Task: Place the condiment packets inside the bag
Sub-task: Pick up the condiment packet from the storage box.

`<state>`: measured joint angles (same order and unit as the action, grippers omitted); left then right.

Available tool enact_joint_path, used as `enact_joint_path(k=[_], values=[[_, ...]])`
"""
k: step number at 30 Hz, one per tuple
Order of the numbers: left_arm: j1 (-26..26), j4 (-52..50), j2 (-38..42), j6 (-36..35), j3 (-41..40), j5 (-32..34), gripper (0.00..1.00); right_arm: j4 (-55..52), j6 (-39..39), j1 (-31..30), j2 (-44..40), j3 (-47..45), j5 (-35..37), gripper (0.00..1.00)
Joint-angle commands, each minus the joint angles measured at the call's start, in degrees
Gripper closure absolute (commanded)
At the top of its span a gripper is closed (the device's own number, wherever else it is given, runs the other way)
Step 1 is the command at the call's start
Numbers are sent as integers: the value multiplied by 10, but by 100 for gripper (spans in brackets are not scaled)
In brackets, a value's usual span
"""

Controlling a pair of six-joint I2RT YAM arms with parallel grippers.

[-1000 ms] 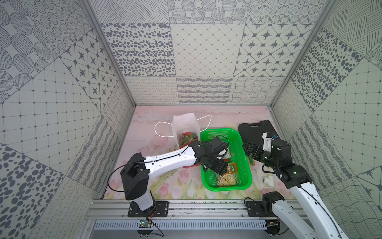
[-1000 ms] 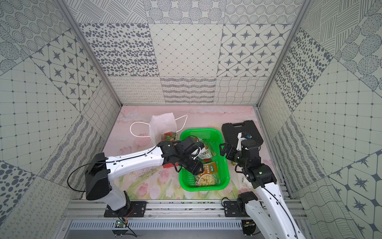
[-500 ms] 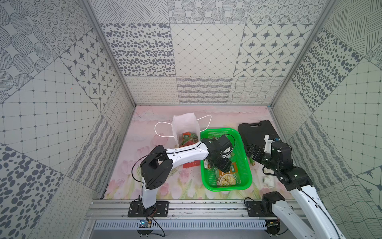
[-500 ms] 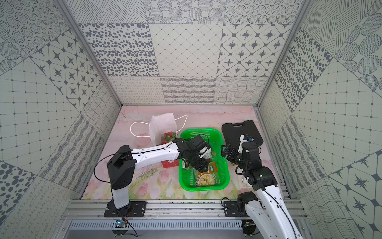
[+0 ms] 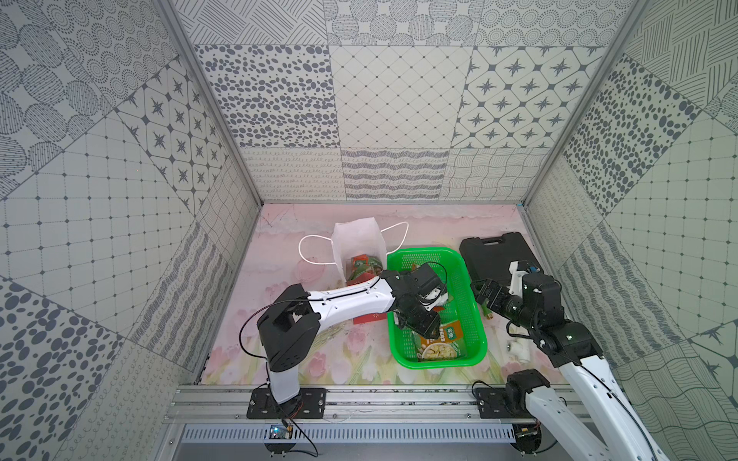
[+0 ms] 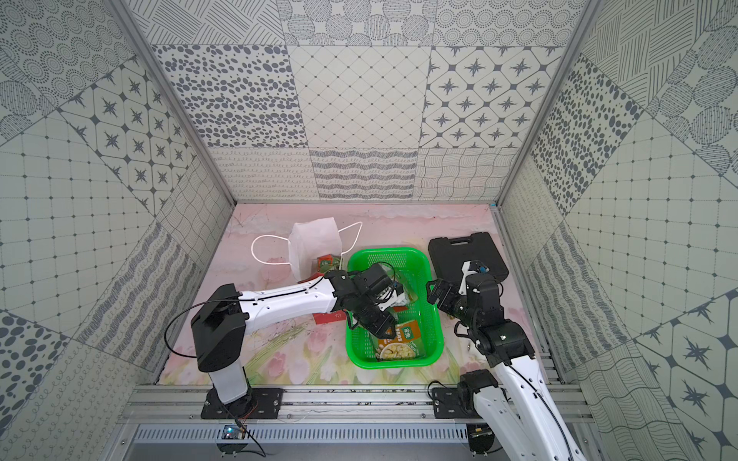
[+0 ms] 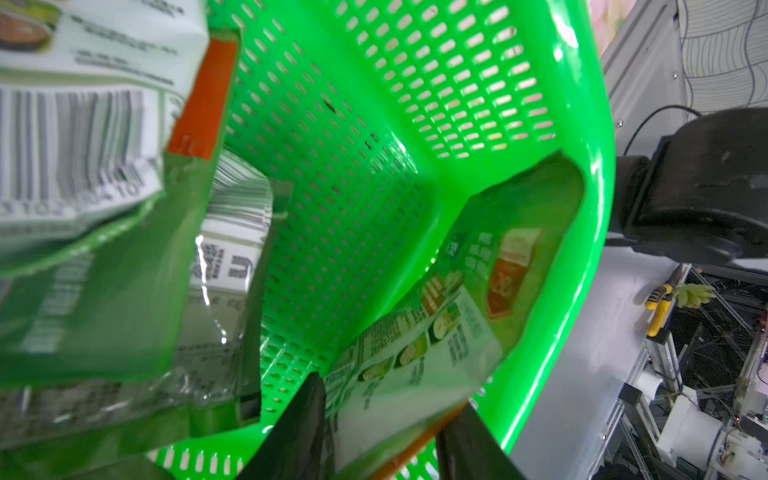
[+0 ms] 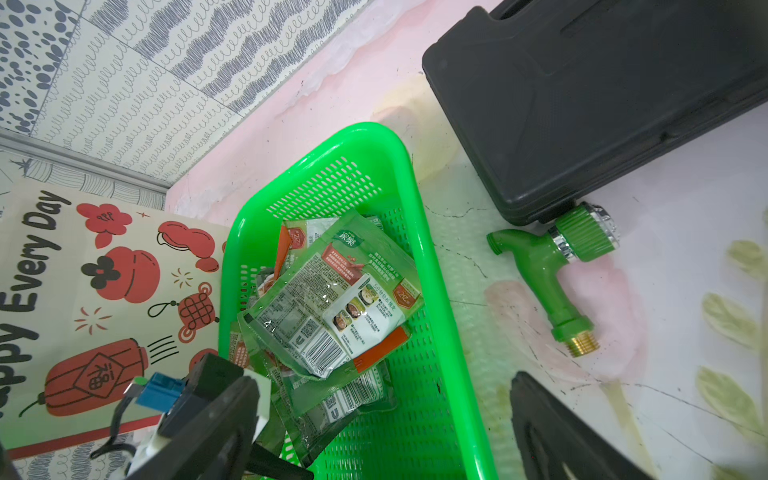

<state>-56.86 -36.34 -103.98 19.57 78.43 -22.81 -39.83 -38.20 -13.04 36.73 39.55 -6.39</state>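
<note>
Hanging inside the green basket [image 5: 407,255], the left gripper [image 7: 386,419] has its two dark, wedge-shaped fingers [image 7: 299,432] on either side of a leaning packet [image 7: 449,332]. This flat, glossy sachet is propped against the basket's smooth, rounded wall. Whether the fingers pinch it or only flank it I cannot tell.

The basket is bright moulded plastic, rectangular with rounded corners, its floor and walls pierced by rows of small slots. It sits right of the bench's middle, toward the near edge. The condiment packets [image 8: 332,303] lie heaped in it, crinkled green film with white barcode panels and orange strips. The leaning packet, a large one [image 5: 439,343] with a food photo, is at its near end.

The bag [image 5: 357,239], stiff white paper with looped cord handles, is just beside the basket's far left corner. Its side bears red lanterns and knots.

The right gripper [image 8: 385,378] is poised beside the basket's right rim, released and empty, its fingers spread wide. A black moulded hard case [image 5: 495,255] fills the far right corner of the bench [image 5: 279,247]. A green plastic tap [image 8: 548,270] with a brass thread lies against the case's near corner.
</note>
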Motion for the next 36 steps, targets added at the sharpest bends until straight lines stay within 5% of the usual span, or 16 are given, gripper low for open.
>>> enact_joint_path(k=[1, 8, 29, 36], values=[[-9, 4, 27, 10, -29, -47, 59, 25, -3, 2, -1, -14, -9, 3], [-12, -2, 42, 18, -30, -33, 100, 31, -10, 2, 0, -24, -22, 3], [-19, -121, 304, 11, 78, 119, 100, 126, 20, -5, 36, -73, -80, 3], [-19, -143, 368, 3, 120, 250, 100, 155, 22, -47, 51, -83, -46, 3]])
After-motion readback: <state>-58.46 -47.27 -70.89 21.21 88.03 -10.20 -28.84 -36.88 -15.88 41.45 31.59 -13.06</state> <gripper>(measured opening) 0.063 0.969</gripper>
